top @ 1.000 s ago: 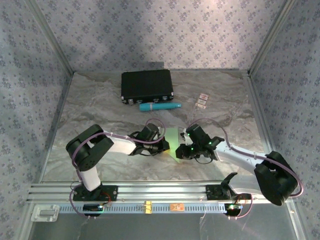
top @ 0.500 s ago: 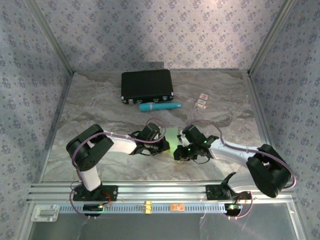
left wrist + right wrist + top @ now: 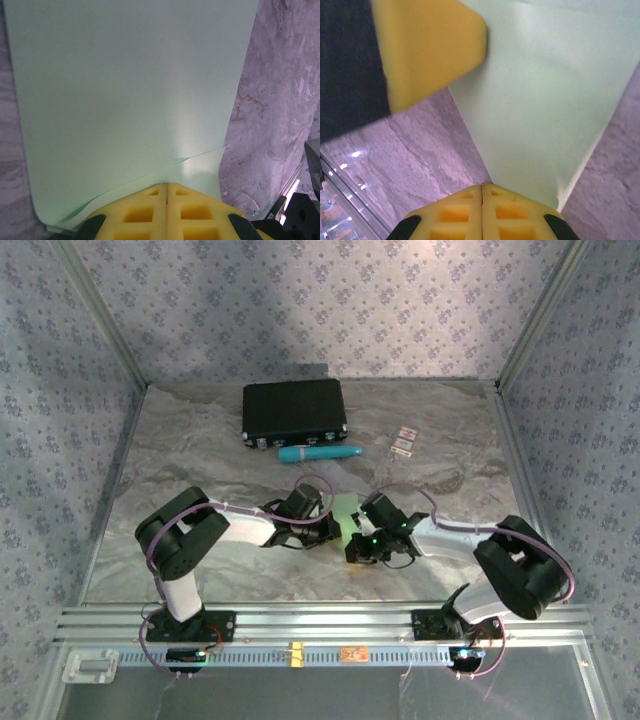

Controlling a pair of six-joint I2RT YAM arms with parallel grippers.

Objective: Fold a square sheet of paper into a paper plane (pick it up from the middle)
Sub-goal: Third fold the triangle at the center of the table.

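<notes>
Here, in the top view, the two black arms reach toward each other over the middle of the grey marble-patterned table [image 3: 200, 455]. Between them is the thin, pale green square sheet of paper [image 3: 346, 512], near the centre of the table and well apart from the other things.

The left gripper [image 3: 328, 530] touches the paper from the left side. In the left wrist view its two yellow foam fingers [image 3: 137, 212] are pressed together with no gap, and they press on top of the square sheet of paper [image 3: 130, 100] close to its near edge. The paper looks doubled there, because a second edge runs just above the fingertips. The rest of it spreads away from the left gripper [image 3: 166, 186] over the marble surface.

The right gripper [image 3: 353, 545] meets the paper from the right and near side. In the right wrist view the right gripper [image 3: 481, 187] is also fully closed, and a narrowing part of the square sheet of paper [image 3: 545, 90] runs behind its right yellow finger. One yellow finger [image 3: 425, 50] of the left gripper is at the upper left, touching the paper's edge.

Farther back on the table lies a black rectangular case [image 3: 294, 412]. Just in front of it is a teal cylindrical tube [image 3: 318, 453], and to the right two small white cards [image 3: 404, 441].
</notes>
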